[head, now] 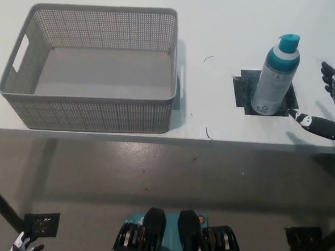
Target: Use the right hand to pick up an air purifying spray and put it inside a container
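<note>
An air purifying spray can (276, 74), white with a teal top, stands upright on a dark square mark on the white table (230, 27). My black right hand (331, 108) is just right of the can, open, fingers spread toward it without touching. A grey perforated basket (92, 67) sits empty at the table's left. Only the fingertips of my white left hand (23, 245) peek in at the bottom left corner, below the table.
The table's front edge (166, 140) runs across the middle of the picture, with grey floor below. Two dark floor marks (42, 223) (304, 238) lie on the floor.
</note>
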Available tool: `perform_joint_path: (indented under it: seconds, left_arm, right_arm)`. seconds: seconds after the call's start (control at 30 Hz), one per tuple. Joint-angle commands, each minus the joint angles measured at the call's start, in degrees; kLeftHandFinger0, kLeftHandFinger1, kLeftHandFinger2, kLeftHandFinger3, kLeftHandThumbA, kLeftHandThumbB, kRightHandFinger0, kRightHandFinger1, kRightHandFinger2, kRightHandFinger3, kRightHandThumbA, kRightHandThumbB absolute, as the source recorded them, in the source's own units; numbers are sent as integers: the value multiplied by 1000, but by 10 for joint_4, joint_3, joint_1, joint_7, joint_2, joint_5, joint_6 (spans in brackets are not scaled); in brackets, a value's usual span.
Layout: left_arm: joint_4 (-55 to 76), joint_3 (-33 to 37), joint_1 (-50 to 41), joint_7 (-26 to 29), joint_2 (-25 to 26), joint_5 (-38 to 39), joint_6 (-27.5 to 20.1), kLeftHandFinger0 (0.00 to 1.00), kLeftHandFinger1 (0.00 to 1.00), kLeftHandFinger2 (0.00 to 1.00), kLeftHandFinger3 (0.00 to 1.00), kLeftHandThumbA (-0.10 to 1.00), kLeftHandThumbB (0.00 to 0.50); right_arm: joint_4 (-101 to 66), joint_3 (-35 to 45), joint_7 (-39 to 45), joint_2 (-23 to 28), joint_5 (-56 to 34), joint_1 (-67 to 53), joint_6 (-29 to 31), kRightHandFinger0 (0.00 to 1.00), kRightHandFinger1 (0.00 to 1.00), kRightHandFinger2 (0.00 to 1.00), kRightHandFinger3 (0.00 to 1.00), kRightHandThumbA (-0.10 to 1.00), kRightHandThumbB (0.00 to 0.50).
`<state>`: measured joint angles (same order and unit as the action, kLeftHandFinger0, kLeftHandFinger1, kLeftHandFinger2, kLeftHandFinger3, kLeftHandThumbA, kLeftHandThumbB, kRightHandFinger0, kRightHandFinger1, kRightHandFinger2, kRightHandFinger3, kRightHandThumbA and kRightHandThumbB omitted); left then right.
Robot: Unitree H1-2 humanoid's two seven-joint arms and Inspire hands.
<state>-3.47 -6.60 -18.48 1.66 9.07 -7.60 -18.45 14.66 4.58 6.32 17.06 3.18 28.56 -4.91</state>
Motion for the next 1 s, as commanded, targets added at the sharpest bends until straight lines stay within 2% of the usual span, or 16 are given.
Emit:
perform_joint_path:
  seconds: [0.0,0.07,0.23,0.27,0.33,0.37,0.4,0.43,0.57,0.6,0.63,0.73,0.8,0.97]
  left_arm:
    - [16,-3,0,14,2,-13,-21,821,804,898,1000,567,355]
    - [16,-4,-1,14,-1,-7,-20,817,806,897,1000,544,347]
    - [14,-6,6,20,-2,-20,-18,774,803,899,1000,569,374]
    - [13,-5,6,18,-1,-21,-16,835,824,911,1000,538,346]
    - [11,-6,9,17,-2,-14,-21,803,821,908,1000,478,330]
    - [9,-6,11,16,-1,-13,-23,750,804,911,1000,475,333]
    - [10,-6,12,15,0,-14,-22,743,801,912,1000,475,326]
    - [9,-6,13,14,-1,-10,-23,726,791,908,1000,470,347]
    - [10,-8,15,14,-2,-6,-22,716,784,903,1000,454,345]
    - [6,-8,16,17,0,-13,-29,713,781,900,1000,432,323]
    - [4,-8,16,17,1,-15,-32,710,779,899,1000,422,323]
    - [22,-15,5,7,5,5,-13,715,799,918,1000,422,324]
    - [33,-17,1,4,7,7,-5,719,802,914,1000,406,311]
    - [28,-12,1,2,6,2,-11,722,815,925,1000,424,337]
  right_arm:
    - [21,24,42,-11,-85,38,4,1000,1000,1000,1000,931,500]
    - [48,20,51,-17,-86,50,13,1000,1000,1000,1000,932,500]
    - [105,38,78,-35,-134,79,15,1000,1000,1000,1000,882,500]
    - [110,35,79,-37,-130,82,13,1000,1000,1000,1000,901,500]
    - [117,29,80,-41,-124,88,13,1000,1000,1000,1000,926,500]
    - [124,25,77,-45,-120,91,13,1000,1000,1000,1000,926,500]
    - [125,25,76,-46,-119,91,13,1000,1000,1000,1000,911,500]
    - [136,24,75,-49,-118,94,19,1000,1000,1000,1000,892,500]
    - [167,20,75,-53,-116,103,33,1000,1000,1000,1000,890,500]
    - [182,20,70,-55,-114,108,32,1000,1000,1000,1000,890,500]
    - [187,20,72,-55,-116,110,33,1000,1000,1000,1000,891,500]
    - [233,16,71,-67,-114,132,55,1000,1000,1000,1000,888,500]
    - [253,24,70,-74,-125,146,58,1000,1000,1000,1000,843,500]
    - [335,68,75,-86,-170,198,75,1000,1000,1000,1000,822,500]
